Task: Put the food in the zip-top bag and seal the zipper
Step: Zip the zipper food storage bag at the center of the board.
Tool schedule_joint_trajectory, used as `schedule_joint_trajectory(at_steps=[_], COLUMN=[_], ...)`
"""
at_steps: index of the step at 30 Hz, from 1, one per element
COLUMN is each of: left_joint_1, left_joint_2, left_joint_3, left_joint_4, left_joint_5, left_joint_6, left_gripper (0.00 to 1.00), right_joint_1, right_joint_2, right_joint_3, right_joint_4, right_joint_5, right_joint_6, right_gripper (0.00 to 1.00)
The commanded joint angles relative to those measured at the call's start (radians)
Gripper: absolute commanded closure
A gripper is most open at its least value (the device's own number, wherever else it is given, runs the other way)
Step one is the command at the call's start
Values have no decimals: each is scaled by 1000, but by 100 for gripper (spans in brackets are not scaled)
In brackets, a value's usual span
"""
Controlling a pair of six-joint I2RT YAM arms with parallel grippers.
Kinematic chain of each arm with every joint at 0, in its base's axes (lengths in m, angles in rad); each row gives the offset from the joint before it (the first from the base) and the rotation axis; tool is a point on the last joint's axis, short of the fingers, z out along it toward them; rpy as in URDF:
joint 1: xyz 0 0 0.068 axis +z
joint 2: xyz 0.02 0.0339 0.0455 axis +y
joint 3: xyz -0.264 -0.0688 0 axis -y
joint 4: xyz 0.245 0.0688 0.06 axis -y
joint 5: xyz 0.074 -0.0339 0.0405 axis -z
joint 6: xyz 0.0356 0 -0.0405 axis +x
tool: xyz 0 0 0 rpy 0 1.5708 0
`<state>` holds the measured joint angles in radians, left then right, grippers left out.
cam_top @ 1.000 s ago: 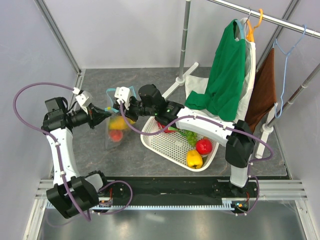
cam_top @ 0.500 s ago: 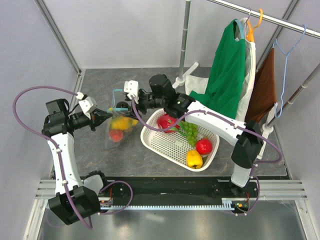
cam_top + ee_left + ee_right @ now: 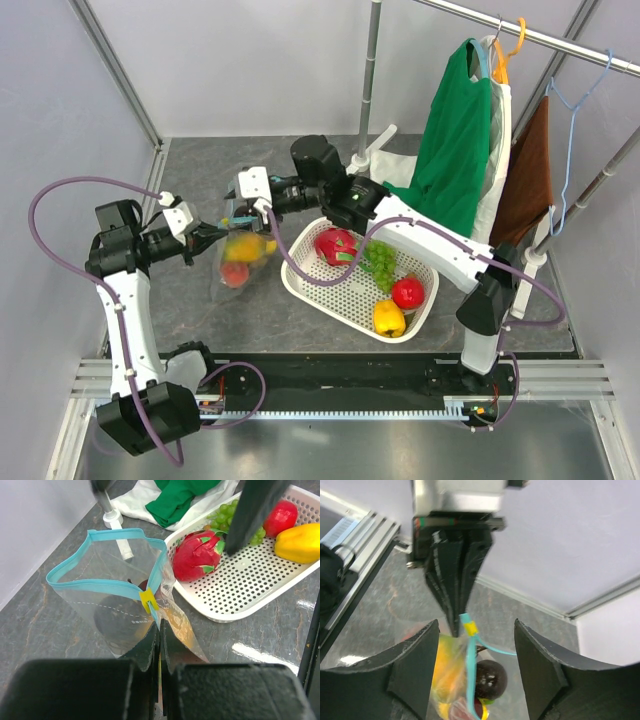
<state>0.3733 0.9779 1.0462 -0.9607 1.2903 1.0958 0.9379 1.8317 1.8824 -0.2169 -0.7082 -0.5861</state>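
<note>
Top view: the left gripper, its jaws pressed together, pinches one end of the mouth of the clear, floppy plastic zip-top bag. The bag is over the grey stone-patterned table, just left of the white perforated plastic basket; whether its bottom rests on the table cannot be told. The right gripper faces the left one across the bag's mouth. Its two broad dark fingers are spread wide, one to each side of the bag, and grip nothing. Left wrist view: the light teal-blue zipper runs around the mouth as an open loop. Its two sides meet at a small yellow slider tab just above the closed jaws. Right wrist view: the food already in the bag includes a yellow-orange fruit and a dark round fruit, both below the strip; the top view also shows a red piece lower in the bag. The basket holds a red dragon fruit with green scales, a bunch of green grapes, a red round fruit and a yellow pepper-like piece.
</note>
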Motion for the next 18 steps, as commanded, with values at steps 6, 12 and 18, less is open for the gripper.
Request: schedule_joint_trajectory(at_steps=[6,12,18], left_joint_1=[-17,-33,-33], left_joint_2=[-42,-54,-56], left_joint_3=[31,18,17], left_joint_4=[-24,-36,-36], left_joint_5=[32,18,12], left_joint_6=[93,105,111], left_gripper=[98,98,98], right_joint_1=[38,42,42], right_joint_2=[84,100,100], right_joint_3=[67,73,66], right_joint_4=[-101,-96,-98], right_joint_5=[-10,0,12], right_joint_6=[-90,-77,-90], right_gripper=[36,46,62])
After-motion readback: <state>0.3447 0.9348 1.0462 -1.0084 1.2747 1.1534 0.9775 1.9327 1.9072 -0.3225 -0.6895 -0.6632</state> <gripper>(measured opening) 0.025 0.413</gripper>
